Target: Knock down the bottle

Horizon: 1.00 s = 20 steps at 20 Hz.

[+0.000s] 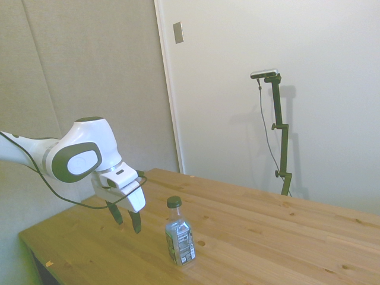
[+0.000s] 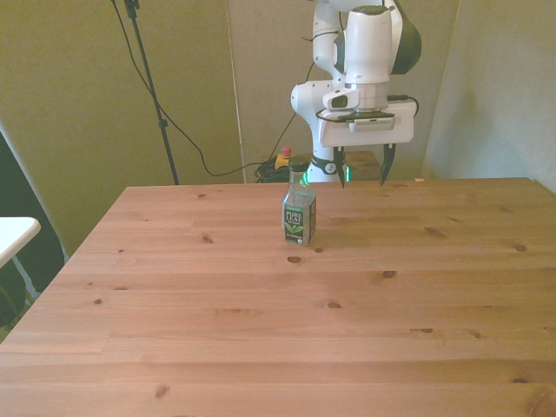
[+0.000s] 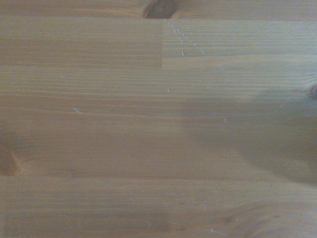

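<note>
The bottle point(image 1: 180, 238) stands upright on the wooden table point(image 1: 267, 237), clear plastic with a dark green cap and a green-and-white label. In the front view the bottle point(image 2: 299, 212) is near the table's far edge. My gripper point(image 1: 127, 218) hovers just above the tabletop beside the bottle, apart from it. In the front view the gripper point(image 2: 364, 169) hangs behind the bottle and toward the front view's right, fingers pointing down and spread open with nothing between them. The wrist view holds only bare wood planks point(image 3: 158, 129); the bottle is out of it.
A red-topped object point(image 2: 282, 159) sits behind the table near the robot's base. The table's far edge point(image 2: 261, 186) runs close behind the bottle. A white surface point(image 2: 13, 233) pokes in at the front view's left.
</note>
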Motion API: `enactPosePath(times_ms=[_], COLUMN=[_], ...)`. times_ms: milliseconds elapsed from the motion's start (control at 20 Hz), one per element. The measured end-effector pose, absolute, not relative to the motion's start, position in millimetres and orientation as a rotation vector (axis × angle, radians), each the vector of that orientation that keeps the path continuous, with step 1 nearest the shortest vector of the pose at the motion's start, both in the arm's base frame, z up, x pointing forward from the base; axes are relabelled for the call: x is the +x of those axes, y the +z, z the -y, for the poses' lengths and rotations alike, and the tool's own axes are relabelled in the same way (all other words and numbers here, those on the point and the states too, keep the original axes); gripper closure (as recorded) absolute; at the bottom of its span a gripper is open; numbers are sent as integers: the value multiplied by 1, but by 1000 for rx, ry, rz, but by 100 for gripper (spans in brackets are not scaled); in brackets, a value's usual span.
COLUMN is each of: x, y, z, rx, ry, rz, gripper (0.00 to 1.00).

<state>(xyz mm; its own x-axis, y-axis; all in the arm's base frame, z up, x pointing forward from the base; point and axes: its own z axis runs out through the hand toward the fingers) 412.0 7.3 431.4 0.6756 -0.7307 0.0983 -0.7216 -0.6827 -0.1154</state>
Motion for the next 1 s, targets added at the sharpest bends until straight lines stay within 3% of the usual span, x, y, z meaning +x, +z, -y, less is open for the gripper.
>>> enactPosePath(times_ms=[800,850,1000], x=[412,412,412], y=[436,436,440], z=[56,60,67], rx=[-2828,-2828,-2817], ry=[-213,-214,-225], rz=[-1301,-1305,-1318], gripper=[0,100,100])
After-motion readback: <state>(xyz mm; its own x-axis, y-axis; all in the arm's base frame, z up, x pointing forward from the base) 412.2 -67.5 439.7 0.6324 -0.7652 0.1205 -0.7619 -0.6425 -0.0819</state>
